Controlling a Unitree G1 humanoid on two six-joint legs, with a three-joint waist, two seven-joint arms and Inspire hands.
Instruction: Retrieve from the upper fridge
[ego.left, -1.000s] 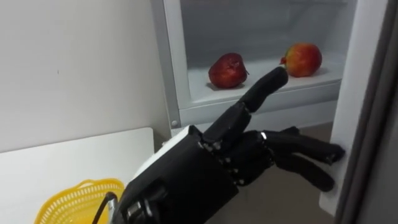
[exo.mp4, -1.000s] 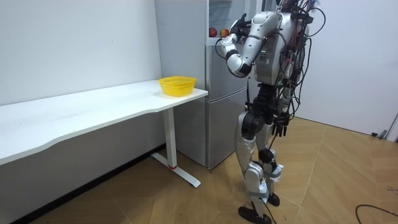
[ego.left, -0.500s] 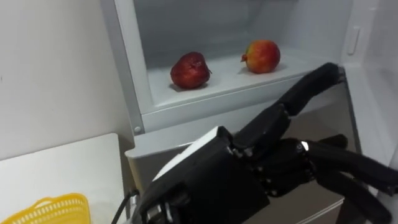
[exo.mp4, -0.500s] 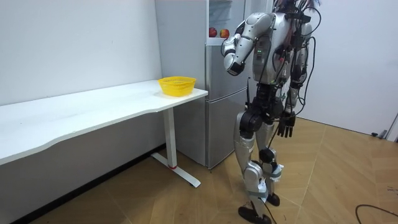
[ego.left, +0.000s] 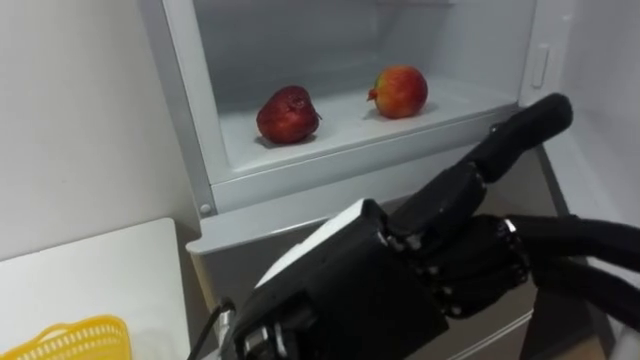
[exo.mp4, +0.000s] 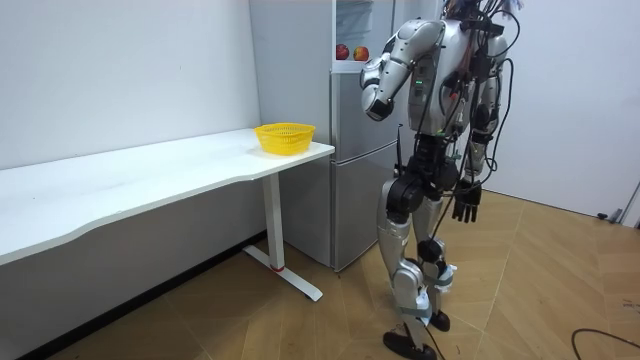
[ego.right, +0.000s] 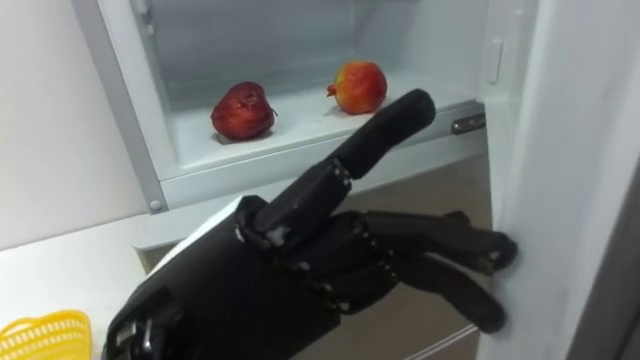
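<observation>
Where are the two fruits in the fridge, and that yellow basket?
Dark red fruit (ego.left: 288, 113): left eye view, middle of its skin.
Red-yellow apple (ego.left: 400, 91): left eye view, its front face.
Yellow basket (exo.mp4: 284, 139): room view, its side wall.

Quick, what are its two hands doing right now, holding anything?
Left hand: open, holding nothing.
Right hand: open, empty, hanging at its side.

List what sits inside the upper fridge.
Two fruits on its shelf: a dark red fruit left, a red-yellow fruit right. The left hand covers the fridge front below.
</observation>
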